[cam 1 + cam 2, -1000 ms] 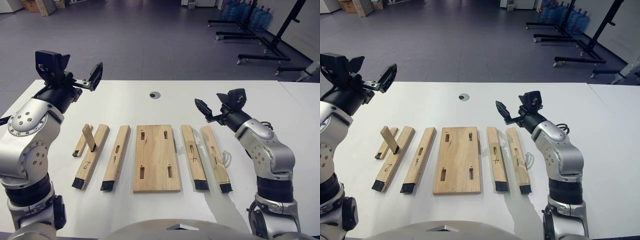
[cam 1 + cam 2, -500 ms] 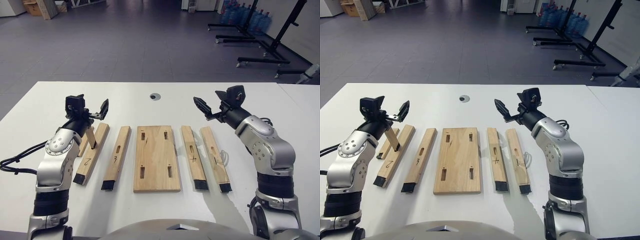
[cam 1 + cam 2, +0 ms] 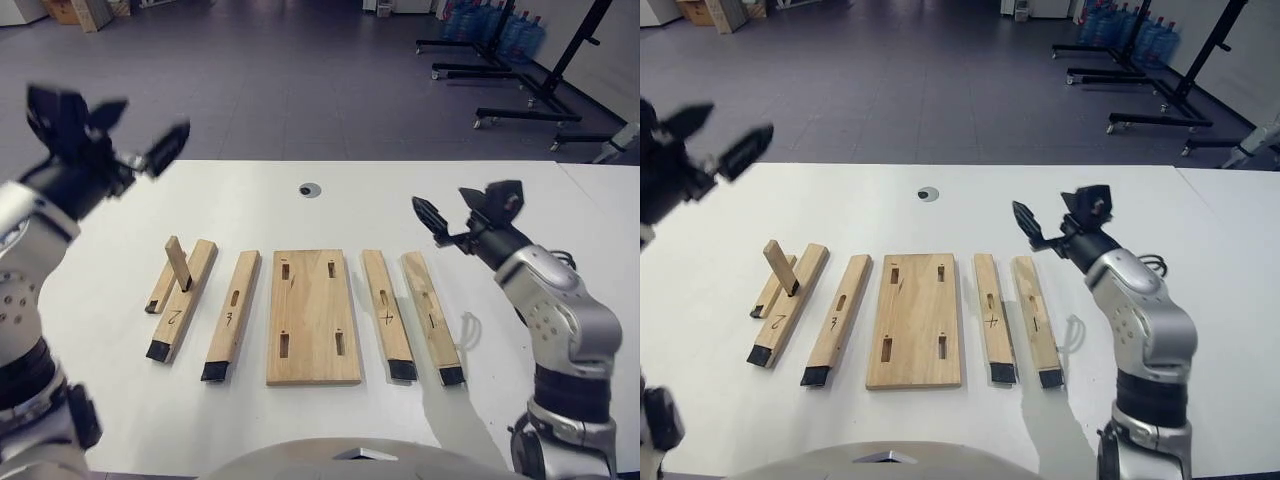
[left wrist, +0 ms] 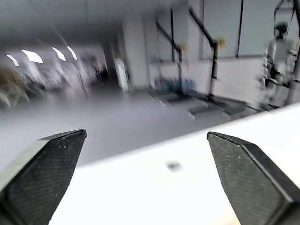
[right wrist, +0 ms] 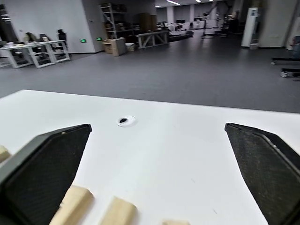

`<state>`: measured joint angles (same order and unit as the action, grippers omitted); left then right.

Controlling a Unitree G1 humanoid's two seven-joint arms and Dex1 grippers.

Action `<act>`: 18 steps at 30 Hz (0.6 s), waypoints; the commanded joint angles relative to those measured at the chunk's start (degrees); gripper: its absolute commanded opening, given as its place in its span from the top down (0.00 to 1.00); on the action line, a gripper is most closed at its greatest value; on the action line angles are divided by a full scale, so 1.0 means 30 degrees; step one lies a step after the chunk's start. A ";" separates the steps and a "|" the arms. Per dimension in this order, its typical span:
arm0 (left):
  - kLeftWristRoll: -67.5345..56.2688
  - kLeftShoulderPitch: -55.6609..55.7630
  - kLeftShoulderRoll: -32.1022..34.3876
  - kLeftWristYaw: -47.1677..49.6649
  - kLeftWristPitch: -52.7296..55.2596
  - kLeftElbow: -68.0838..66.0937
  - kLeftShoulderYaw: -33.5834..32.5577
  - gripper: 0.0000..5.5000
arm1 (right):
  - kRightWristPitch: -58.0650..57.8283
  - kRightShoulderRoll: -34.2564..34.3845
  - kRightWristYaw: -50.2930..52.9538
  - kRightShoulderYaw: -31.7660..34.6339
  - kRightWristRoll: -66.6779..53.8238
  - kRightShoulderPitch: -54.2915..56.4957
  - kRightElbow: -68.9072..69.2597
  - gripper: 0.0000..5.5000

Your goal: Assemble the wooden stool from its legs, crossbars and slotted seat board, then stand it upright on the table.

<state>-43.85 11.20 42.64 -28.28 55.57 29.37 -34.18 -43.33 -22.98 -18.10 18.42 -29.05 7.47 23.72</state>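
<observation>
Left eye view — white table [image 3: 240,205], grey floor [image 3: 300,80]; left end effector [image 3: 135,128], right end effector [image 3: 458,215] both wide.

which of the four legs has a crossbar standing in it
The leg farthest to the robot's left. A short crossbar stands upright in its far half; the other three legs, one left of the seat board and two right of it, lie bare.

grey floor [image 3: 300,70] | black wheeled stands [image 3: 520,90] | white table [image 3: 300,420]
</observation>
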 commanded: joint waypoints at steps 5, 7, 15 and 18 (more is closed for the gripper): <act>0.2496 -0.8730 0.2206 -0.6986 -0.3656 -0.2807 -0.1914 0.14 | -0.0479 -0.0507 0.0388 0.1086 -0.0554 -0.1369 0.1279 0.04; 0.2253 -0.9950 0.1463 -0.7027 -0.3593 -0.1717 -0.1468 0.14 | -0.0445 -0.0500 0.0522 0.1187 -0.0650 -0.1567 0.1358 0.04; 0.6337 -1.2847 -0.1187 -0.4697 -0.7150 -0.1558 0.2877 0.14 | -0.0402 -0.0455 0.0707 0.0536 -0.0630 -0.0952 0.1030 0.04; 0.8994 -1.3060 -0.2536 -0.3031 -0.9876 -0.2016 0.5213 0.14 | -0.0320 -0.0372 0.0766 0.0195 -0.0581 -0.0686 0.0872 0.04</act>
<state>-20.57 -27.57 36.93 -39.68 29.79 23.97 -22.05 -43.75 -24.15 -16.08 19.76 -30.52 4.24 27.12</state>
